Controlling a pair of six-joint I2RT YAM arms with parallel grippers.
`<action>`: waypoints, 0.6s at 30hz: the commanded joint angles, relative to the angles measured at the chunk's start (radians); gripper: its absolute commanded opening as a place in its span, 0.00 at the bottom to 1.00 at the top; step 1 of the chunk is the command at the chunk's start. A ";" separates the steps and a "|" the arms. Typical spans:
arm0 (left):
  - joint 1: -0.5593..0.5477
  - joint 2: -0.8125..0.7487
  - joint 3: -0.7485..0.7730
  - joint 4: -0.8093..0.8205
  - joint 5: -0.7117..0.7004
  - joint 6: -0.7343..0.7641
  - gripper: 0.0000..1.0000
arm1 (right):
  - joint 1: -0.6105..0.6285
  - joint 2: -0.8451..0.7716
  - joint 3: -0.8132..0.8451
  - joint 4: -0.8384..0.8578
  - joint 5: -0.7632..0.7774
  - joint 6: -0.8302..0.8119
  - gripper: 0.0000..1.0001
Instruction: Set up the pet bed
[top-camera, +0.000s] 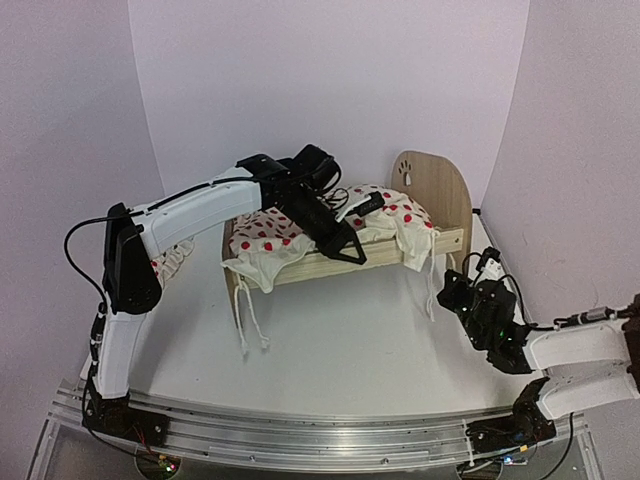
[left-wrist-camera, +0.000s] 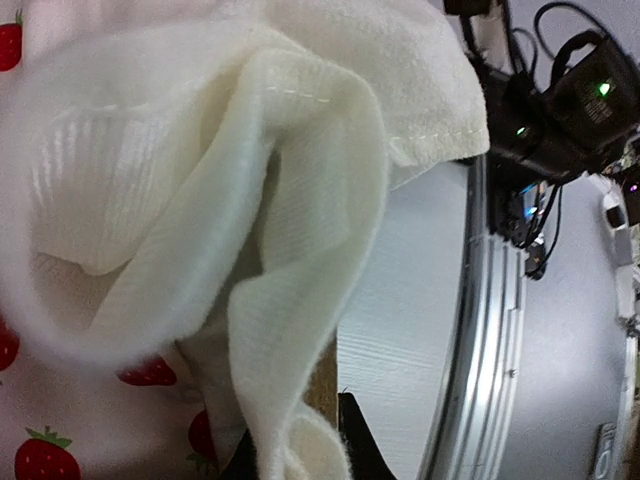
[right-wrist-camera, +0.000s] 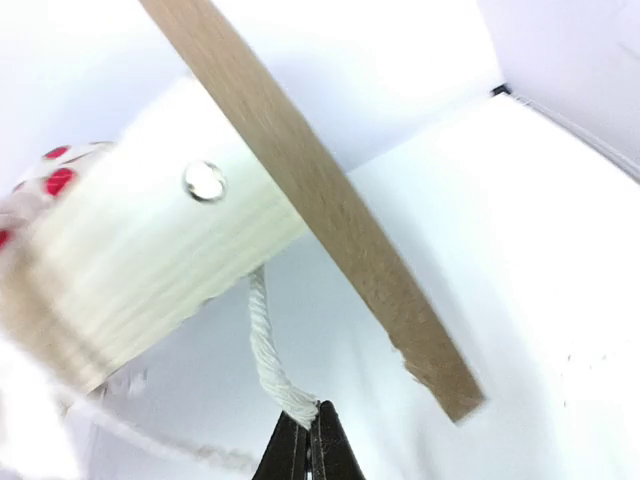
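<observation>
Pressed together at the bottom of the right wrist view, the jaws of the right gripper (right-wrist-camera: 308, 425) pinch the end of a white twisted cord (right-wrist-camera: 262, 345). It hangs from under the pale side rail (right-wrist-camera: 130, 260) of the pet bed (top-camera: 300, 272), beside the headboard (top-camera: 437, 185). That bed stands at the far middle of the white table (top-camera: 350, 350), headboard to the right, draped in a cream strawberry-print blanket (top-camera: 275, 238). Over its near rail the left gripper (top-camera: 347, 250) points down at the blanket. Cream folds fill its wrist view, but its jaws are nearly together.
</observation>
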 joint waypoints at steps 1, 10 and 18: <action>0.069 -0.159 -0.092 0.354 -0.099 0.314 0.00 | 0.008 -0.069 0.077 -0.528 -0.257 -0.087 0.00; 0.102 -0.180 -0.349 0.466 -0.176 0.487 0.00 | 0.009 -0.011 0.145 -0.701 -0.542 -0.176 0.00; 0.121 -0.224 -0.586 0.547 -0.166 0.613 0.12 | 0.011 0.078 0.223 -0.746 -0.733 -0.159 0.00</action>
